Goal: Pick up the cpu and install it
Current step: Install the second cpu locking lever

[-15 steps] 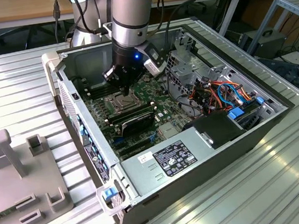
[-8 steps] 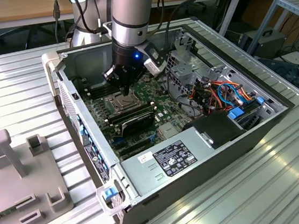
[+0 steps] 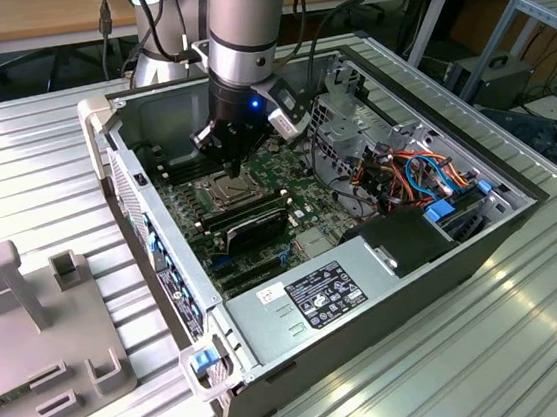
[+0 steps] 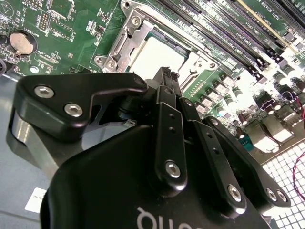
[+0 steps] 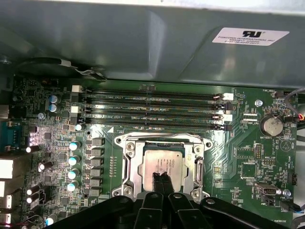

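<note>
CPU [image 5: 162, 164] seated in socket [image 5: 131, 164], gripper [image 5: 162, 177] above.
Fingers [image 5: 157, 180] pressed together, empty; chip lies flat within frame, apparently placed.

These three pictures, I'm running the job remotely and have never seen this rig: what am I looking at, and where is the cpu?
The exterior view looks down from off the arm: one robot arm reaches into an open computer case lying on a ribbed metal table. At its end is the gripper, over the motherboard. The two wrist views come from cameras riding on the arm. In the first wrist view the cpu, a silvery square, lies inside the socket frame, with the gripper's fingertips drawn together just over its edge. The second wrist view shows the same cpu beyond the gripper. Nothing is held.
</note>
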Controlling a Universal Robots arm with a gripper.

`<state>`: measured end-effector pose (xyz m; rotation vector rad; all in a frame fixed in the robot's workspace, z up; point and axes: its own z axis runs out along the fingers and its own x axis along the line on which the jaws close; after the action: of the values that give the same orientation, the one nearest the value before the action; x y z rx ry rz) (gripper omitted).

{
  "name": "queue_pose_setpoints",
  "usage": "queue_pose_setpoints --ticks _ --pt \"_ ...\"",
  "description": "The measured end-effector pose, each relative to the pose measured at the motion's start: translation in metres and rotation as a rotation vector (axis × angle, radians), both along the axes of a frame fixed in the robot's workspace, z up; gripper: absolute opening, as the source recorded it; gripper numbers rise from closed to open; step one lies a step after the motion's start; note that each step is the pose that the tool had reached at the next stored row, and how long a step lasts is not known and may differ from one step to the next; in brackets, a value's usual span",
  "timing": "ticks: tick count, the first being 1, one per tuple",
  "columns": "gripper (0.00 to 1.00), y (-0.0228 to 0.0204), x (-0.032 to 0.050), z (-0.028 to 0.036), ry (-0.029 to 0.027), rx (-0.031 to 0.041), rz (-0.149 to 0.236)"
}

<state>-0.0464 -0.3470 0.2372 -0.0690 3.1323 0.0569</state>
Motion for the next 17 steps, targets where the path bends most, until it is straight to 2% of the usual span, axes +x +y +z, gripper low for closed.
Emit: queue_pose_setpoints --ticks 17 --pt "0.11 0.0 0.0 0.0045 -0.0002 0.0003 0.0"
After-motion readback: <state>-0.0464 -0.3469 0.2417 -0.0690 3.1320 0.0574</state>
